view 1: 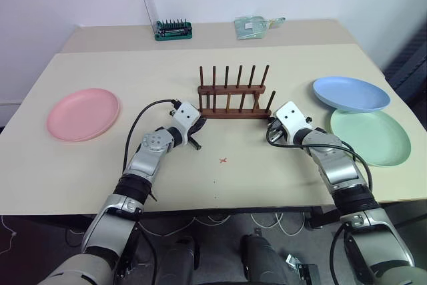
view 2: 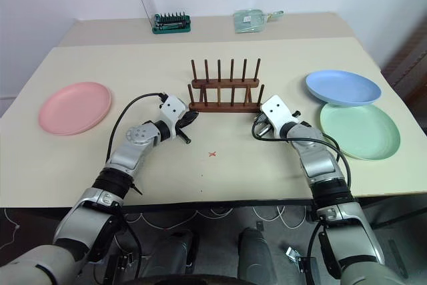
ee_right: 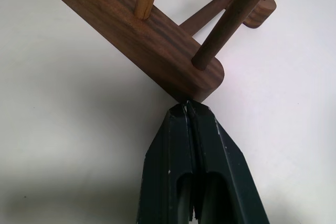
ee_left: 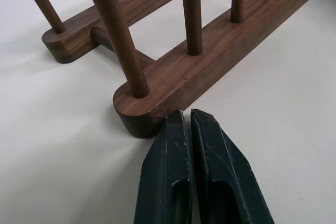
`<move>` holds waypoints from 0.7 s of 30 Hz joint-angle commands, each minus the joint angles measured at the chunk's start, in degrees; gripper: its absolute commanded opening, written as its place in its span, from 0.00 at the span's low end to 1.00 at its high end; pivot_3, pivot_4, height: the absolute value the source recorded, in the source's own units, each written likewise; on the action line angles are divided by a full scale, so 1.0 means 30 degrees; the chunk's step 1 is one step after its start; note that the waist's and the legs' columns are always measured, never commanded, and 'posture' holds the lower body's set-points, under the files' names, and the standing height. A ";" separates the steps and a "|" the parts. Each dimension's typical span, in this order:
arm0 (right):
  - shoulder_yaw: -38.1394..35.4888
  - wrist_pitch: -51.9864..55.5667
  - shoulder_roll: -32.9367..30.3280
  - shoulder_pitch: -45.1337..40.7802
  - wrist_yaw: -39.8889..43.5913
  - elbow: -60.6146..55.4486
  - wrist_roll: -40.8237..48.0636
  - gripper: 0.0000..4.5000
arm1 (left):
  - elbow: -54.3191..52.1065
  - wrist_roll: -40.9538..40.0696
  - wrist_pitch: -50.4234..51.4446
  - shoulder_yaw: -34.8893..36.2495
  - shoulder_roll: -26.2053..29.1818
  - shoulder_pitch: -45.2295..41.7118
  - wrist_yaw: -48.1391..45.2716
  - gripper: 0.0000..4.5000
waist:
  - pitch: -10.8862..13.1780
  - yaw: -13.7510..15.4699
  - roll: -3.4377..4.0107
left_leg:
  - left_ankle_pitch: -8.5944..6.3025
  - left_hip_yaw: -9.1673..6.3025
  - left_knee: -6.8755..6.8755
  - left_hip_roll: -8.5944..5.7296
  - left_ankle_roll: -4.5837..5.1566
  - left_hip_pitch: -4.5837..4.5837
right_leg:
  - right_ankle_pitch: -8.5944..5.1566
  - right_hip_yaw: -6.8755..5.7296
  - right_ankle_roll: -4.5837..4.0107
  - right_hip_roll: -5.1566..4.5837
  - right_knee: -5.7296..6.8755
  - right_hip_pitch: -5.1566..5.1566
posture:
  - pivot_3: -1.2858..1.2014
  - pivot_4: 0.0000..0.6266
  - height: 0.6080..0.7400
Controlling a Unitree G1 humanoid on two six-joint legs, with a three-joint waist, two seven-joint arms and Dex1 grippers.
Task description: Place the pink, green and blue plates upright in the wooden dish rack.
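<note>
Sitting mid-way on the beige worktop [view 1: 220,185]: the small dark-brown wooden dish rack [view 1: 233,101], empty. Salmon-pink round plate [view 1: 83,114] lies flat far left; light-blue plate [view 1: 351,93] overlaps the pale mint-green plate [view 1: 371,137] at right. Left end effector [ee_left: 189,121]: fingers pressed together, tips against the near rail's left end. Right end effector [ee_right: 188,109]: fully closed, tips touching the rail's right end. Neither holds anything.
</note>
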 commanded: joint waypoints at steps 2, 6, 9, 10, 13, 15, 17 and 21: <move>-0.0546 0.0347 -0.0816 0.1076 0.1388 -0.2264 0.0663 0.00 | -0.2515 -0.1039 0.0838 0.0637 0.0960 0.1691 -0.1763 0.04 | -0.0001 -0.0022 0.0003 | 0.0000 0.0000 -0.0007 0.0000 0.0000 0.0000 | 0.0000 0.0000 0.0000 0.0000 0.0002 -0.0008 | 0.52 0.24 1.00; -0.0839 0.0782 -0.2004 0.3002 0.4179 -0.6187 0.2500 0.19 | -0.7013 -0.4458 0.3284 0.3165 0.2417 0.3922 -0.3306 0.22 | 0.0004 -0.0094 0.0007 | -0.0003 -0.0003 -0.0033 0.0008 0.0004 -0.0028 | -0.0002 0.0002 0.0000 0.0000 0.0000 -0.0046 | 0.52 0.24 1.00; -0.1151 0.1534 -0.2815 0.4081 0.5549 -0.8733 0.3659 0.50 | -0.9344 -0.6992 0.4870 0.6525 0.3277 0.4895 -0.2496 0.54 | 0.0029 -0.0077 0.0004 | -0.0003 -0.0015 -0.0020 0.0016 0.0004 -0.0037 | -0.0001 -0.0001 -0.0002 0.0004 0.0008 -0.0054 | 0.52 0.24 1.00; -0.1229 0.1840 -0.3030 0.4234 0.5690 -0.9160 0.3756 0.61 | -0.9518 -0.7092 0.5021 0.7607 0.3669 0.5020 -0.1711 0.66 | 0.0030 -0.0070 0.0001 | -0.0003 -0.0017 -0.0017 0.0018 0.0004 -0.0044 | -0.0003 -0.0001 -0.0002 0.0004 0.0004 -0.0057 | 0.52 0.24 1.00; -0.1356 0.2174 -0.3389 0.4239 0.5979 -1.0125 0.4017 0.96 | -0.8236 -0.6202 0.5391 1.1631 0.4979 0.4273 0.3473 0.99 | 0.0028 -0.0058 -0.0003 | -0.0003 -0.0019 -0.0004 0.0016 0.0003 -0.0038 | -0.0004 -0.0001 -0.0001 0.0004 0.0003 -0.0047 | 0.52 0.24 1.00; -0.1198 0.2373 -0.3234 0.3839 0.6184 -1.0530 0.4361 0.96 | -0.7339 -0.7024 0.6776 1.4533 0.5330 0.3397 0.6875 0.99 | 0.0025 -0.0031 -0.0021 | -0.0004 -0.0026 -0.0009 0.0017 0.0003 -0.0035 | -0.0006 -0.0006 0.0001 0.0007 0.0001 -0.0046 | 0.52 0.24 1.00; -0.1045 0.2372 -0.3112 0.3575 0.6321 -1.0686 0.4477 0.96 | -0.7233 -0.7887 0.7981 1.6138 0.5274 0.2987 0.8522 0.99 | 0.0025 0.0002 -0.0022 | -0.0004 -0.0029 -0.0009 0.0015 0.0002 -0.0036 | -0.0007 -0.0010 0.0003 0.0006 -0.0004 -0.0044 | 0.52 0.24 1.00; -0.0745 0.2015 -0.2818 0.2976 0.6401 -1.0196 0.4372 0.96 | -0.7288 -0.8121 1.0737 1.7364 0.5300 0.3368 1.0857 0.99 | 0.0017 0.0175 -0.0053 | -0.0002 -0.0031 0.0001 -0.0004 -0.0002 -0.0040 | -0.0004 -0.0013 0.0007 -0.0009 -0.0006 -0.0030 | 0.52 0.24 1.00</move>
